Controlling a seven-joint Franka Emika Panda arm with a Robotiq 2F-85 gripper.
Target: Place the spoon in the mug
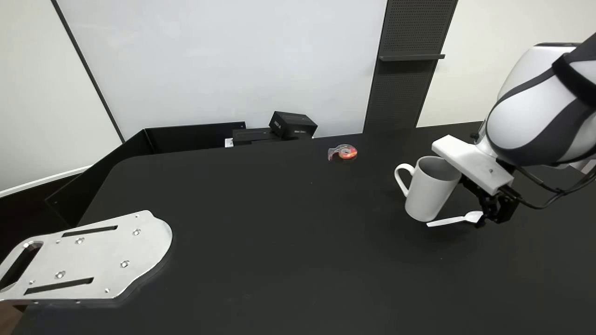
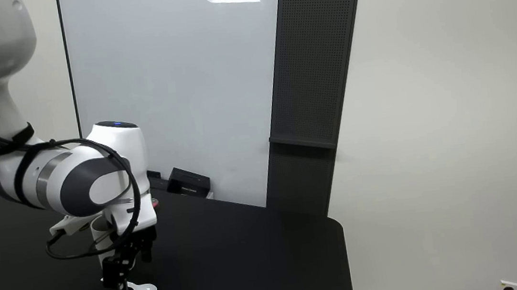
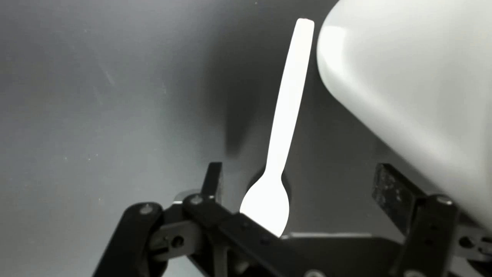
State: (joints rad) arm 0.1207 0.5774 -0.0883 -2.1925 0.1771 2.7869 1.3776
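The small white spoon [image 1: 447,221] lies on the black table beside the base of the white mug [image 1: 430,190]. Its bowl shows in an exterior view [image 2: 144,289]. In the wrist view the spoon [image 3: 286,107] points its handle up and its bowl towards my gripper [image 3: 303,184]. The fingers are open, one on each side of the bowl, with a gap to both. Part of the bowl is hidden behind the left finger. The mug [image 3: 415,84] stands upright close to the right finger. In an exterior view the arm partly hides the mug [image 2: 99,229].
A tape dispenser [image 1: 345,152] lies behind the mug. A grey-white flat metal plate [image 1: 102,251] lies at the table's left side. Black boxes [image 1: 292,124] stand beyond the back edge. The mug's handle points away from the arm.
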